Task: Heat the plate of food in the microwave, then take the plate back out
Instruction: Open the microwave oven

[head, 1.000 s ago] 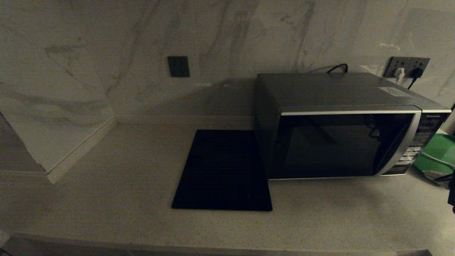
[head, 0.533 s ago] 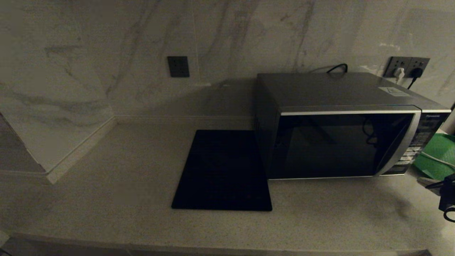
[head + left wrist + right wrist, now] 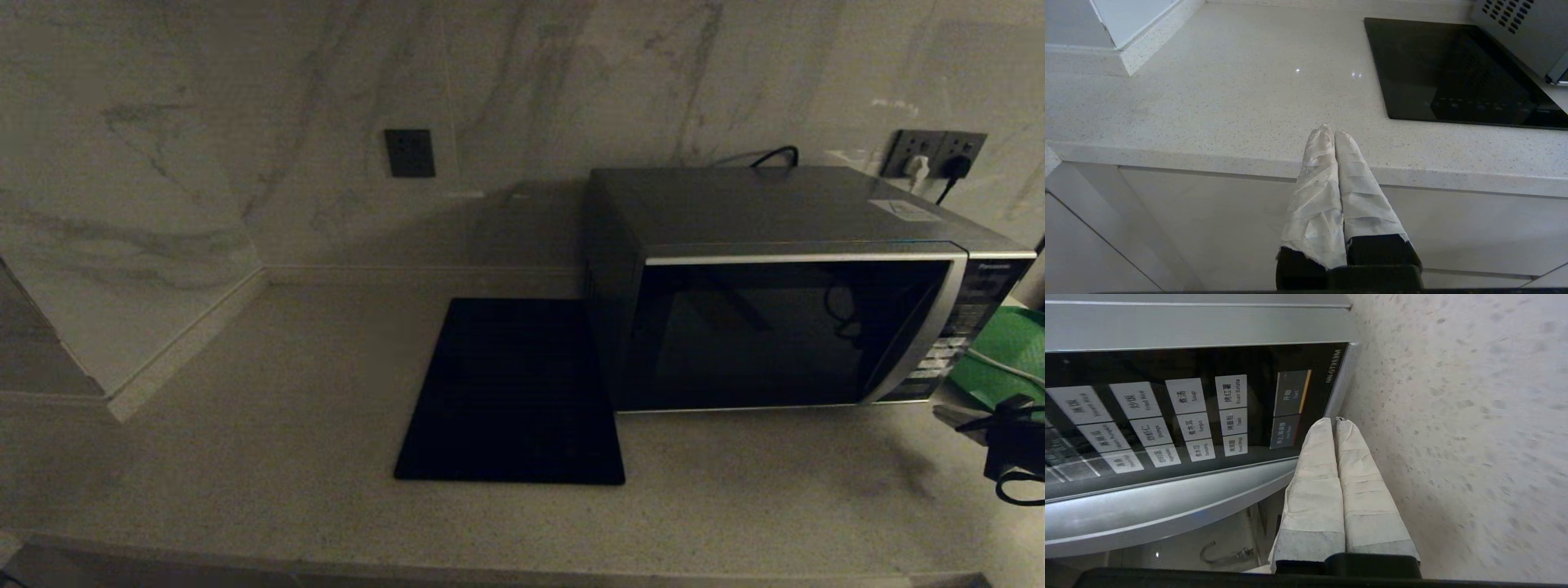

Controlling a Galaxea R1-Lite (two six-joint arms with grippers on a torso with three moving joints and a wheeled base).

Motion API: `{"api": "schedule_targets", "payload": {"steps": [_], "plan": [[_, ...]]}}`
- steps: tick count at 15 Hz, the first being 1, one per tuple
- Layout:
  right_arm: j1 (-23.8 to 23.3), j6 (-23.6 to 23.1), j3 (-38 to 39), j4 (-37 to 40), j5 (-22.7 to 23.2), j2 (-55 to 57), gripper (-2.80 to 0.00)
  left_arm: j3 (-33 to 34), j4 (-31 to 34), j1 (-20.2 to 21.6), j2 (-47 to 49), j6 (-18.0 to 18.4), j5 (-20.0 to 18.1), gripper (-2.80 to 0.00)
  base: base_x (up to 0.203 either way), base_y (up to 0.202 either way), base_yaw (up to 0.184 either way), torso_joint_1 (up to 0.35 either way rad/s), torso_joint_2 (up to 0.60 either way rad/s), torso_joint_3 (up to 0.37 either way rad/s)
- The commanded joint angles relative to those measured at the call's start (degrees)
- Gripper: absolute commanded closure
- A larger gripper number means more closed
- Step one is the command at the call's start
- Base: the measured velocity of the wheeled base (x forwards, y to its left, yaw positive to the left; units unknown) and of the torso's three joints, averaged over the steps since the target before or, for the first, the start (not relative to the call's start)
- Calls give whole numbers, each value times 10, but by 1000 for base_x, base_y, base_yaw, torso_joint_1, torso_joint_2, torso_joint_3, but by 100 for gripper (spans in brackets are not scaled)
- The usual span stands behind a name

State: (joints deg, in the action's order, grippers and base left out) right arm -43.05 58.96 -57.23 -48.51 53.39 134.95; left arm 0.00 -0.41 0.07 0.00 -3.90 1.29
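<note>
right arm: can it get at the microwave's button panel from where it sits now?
Probably yes. The right pincer, shut, points at the button panel of the microwave, its tips near the lowest buttons with nothing in between. Touching cannot be told.

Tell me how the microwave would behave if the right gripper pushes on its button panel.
The microwave looks big, boxy and flat-based, so it probably stays put. Its button panel looks smooth and glossy, so the right gripper's shut fingertips might slide.
</note>
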Motion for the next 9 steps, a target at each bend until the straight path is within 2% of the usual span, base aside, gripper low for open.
{"api": "schedule_targets", "payload": {"steps": [1, 5, 9], "plan": [[3, 9, -9, -3, 3, 4, 0, 0, 0, 0, 0, -1, 0, 0, 0, 0, 0, 0, 0, 0], [3, 32, -45, -3, 3, 12, 0, 0, 0, 0, 0, -1, 0, 0, 0, 0, 0, 0, 0, 0], [8, 35, -54, -3, 3, 15, 0, 0, 0, 0, 1, -1, 0, 0, 0, 0, 0, 0, 0, 0]]}}
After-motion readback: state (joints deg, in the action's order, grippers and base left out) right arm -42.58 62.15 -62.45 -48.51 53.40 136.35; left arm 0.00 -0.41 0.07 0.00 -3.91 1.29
